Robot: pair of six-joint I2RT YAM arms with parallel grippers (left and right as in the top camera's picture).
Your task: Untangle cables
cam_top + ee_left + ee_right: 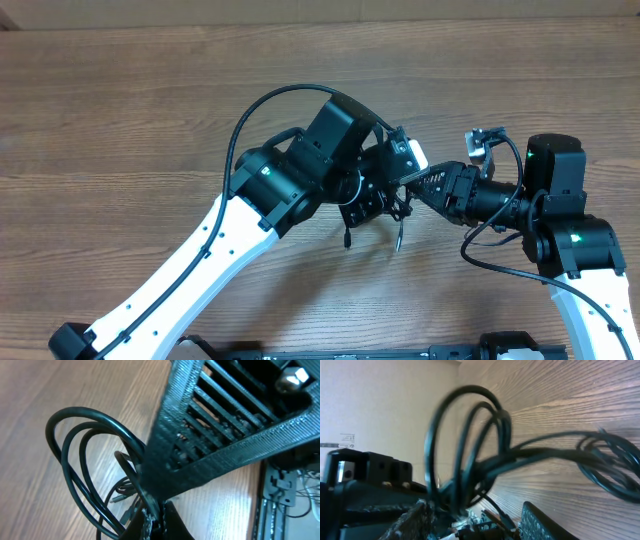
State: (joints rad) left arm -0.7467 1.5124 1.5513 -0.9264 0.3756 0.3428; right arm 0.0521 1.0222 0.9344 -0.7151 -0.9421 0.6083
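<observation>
**A:** Judging from the left wrist view, the left tool (161, 525) is pinched shut on the cables (545, 450). The cords run straight into its closed tips at six o'clock of that frame.

**B:** And the right tool (472, 519)?

**A:** Its jaws stand apart, with the same cords passing between them, nearer the nine o'clock finger. I'd call it open around them, not gripping.

**B:** Where does the bundle sit?

**A:** Seen from overhead, it is a little toward three o'clock from the middle of the surface (120, 120), right where the two tools meet. Two plug ends (347, 240) dangle at six o'clock of the knot. Whether they touch the wood I can't tell.

**B:** So what goes wrong from here?

**A:** First, the tools are nose to nose. A ribbed finger (215, 435), which I take for the right tool's, fills the left wrist view, touching or just beside the cords. Any sideways pull could knock one tool against the other.

**B:** And the cords themselves?

**A:** Several strands cross the open jaws. Closing there would likely catch them all, and pulling toward three o'clock would then tighten the knot rather than free a strand. The stiff loops (502, 425) at twelve o'clock could also spring round and snag a finger.

**B:** Slipping?

**A:** Possible. It's thin, smooth cord in a single pinch, so a hard tug may drag the bundle out of the left tool and drop it.
</observation>
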